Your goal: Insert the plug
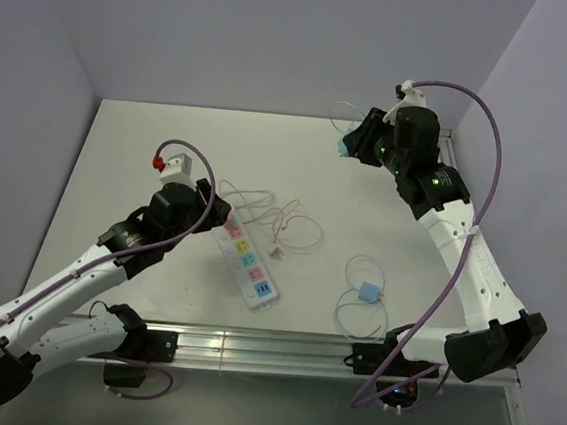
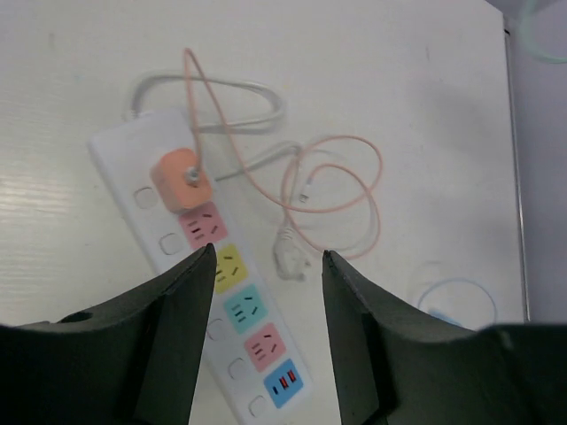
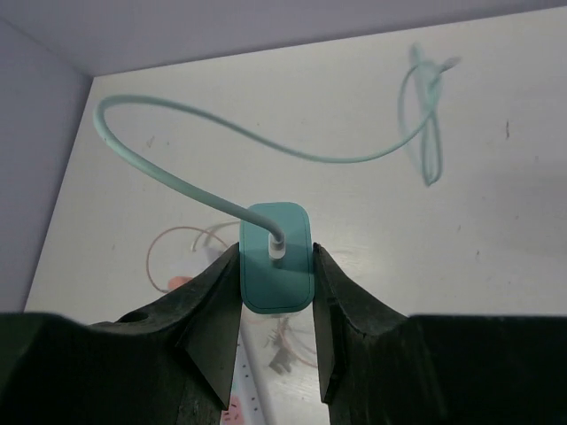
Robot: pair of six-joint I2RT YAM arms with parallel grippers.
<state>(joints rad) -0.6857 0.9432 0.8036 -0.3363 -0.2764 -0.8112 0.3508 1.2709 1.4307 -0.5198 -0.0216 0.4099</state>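
My right gripper (image 3: 276, 250) is shut on a teal plug (image 3: 276, 266), its teal cable (image 3: 177, 181) arching off to the far side. In the top view this gripper (image 1: 355, 144) holds the plug (image 1: 345, 146) in the air above the table's far right. A white power strip (image 2: 226, 301) with coloured sockets lies mid-table, and an orange plug (image 2: 180, 179) sits in its far socket. My left gripper (image 2: 268, 252) hangs open above the strip with nothing between its fingers. In the top view it (image 1: 221, 212) is over the far end of the strip (image 1: 248, 264).
The orange plug's thin cable (image 2: 345, 190) and the strip's white cord with its plug (image 2: 291, 252) lie looped right of the strip. A light blue plug (image 1: 368, 294) with a coiled cable rests near the table's front right. Walls enclose the table (image 1: 150, 139) at the left, back and right.
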